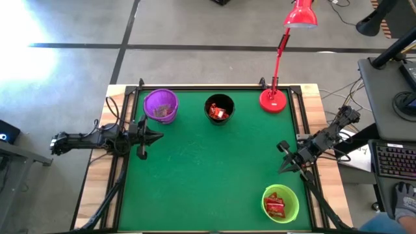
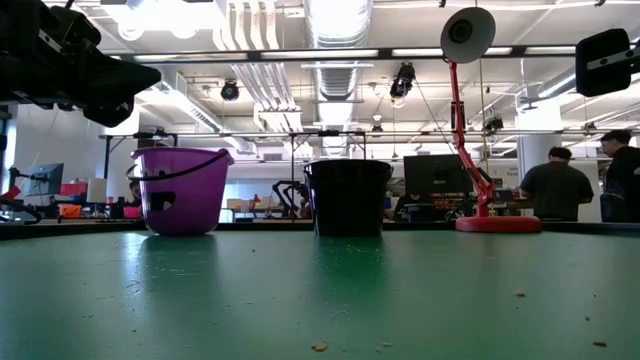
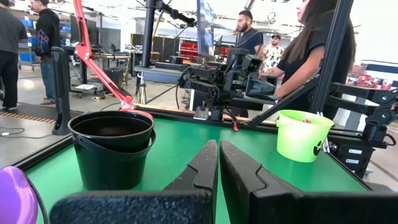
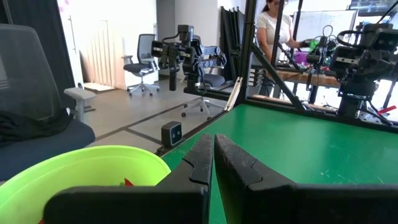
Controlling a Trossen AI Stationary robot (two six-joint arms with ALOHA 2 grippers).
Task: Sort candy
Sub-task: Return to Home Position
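Candy shows inside three cups on the green table. Red-wrapped candy (image 1: 219, 113) lies in the black cup (image 1: 219, 108) at the far middle. More red candy (image 1: 275, 206) fills the green cup (image 1: 281, 203) at the near right. Pale wrappers (image 1: 162, 112) lie in the purple cup (image 1: 160, 105) at the far left. My left gripper (image 1: 160, 137) is shut and empty at the left edge, just near of the purple cup. My right gripper (image 1: 282, 167) is shut and empty at the right edge, far of the green cup.
A red desk lamp stands on its round base (image 1: 273, 101) at the far right corner, its arm leaning over the far edge. A black frame (image 1: 214, 87) rims the table. People stand in the room beyond. The table's middle (image 1: 208, 169) holds only crumbs.
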